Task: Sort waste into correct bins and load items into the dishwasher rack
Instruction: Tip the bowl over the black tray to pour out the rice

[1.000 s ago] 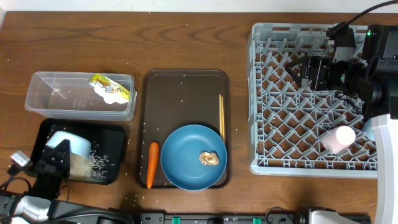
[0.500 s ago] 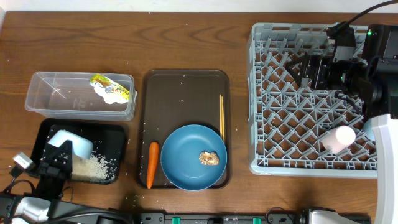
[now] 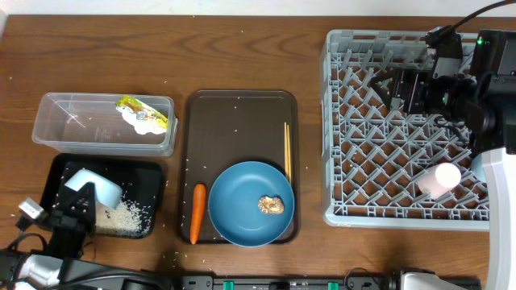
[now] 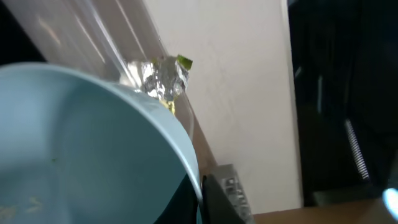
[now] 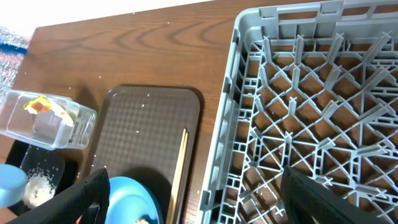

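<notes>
Light-blue cup (image 3: 95, 187), tilted on its side above the shallow black tray (image 3: 151, 171), gripped at the rim by the clenched left gripper (image 3: 79, 203); white rice grains (image 3: 125, 216) lie in the tray just beside it. Right gripper (image 3: 390, 90), fingers spread wide and grasping nothing, hangs over the far part of the grey dishwasher rack (image 3: 339, 211), where a pale-pink cup (image 3: 441, 179) stands near the front right corner. On the brown serving tray (image 3: 234, 121): blue plate (image 3: 238, 216) bearing a brown food lump (image 3: 271, 205), carrot (image 3: 197, 213) to its left, chopsticks (image 3: 287, 151). The clear tub (image 3: 81, 125) holds a yellow-green packet (image 3: 131, 105) and a wrapper (image 3: 146, 122).
</notes>
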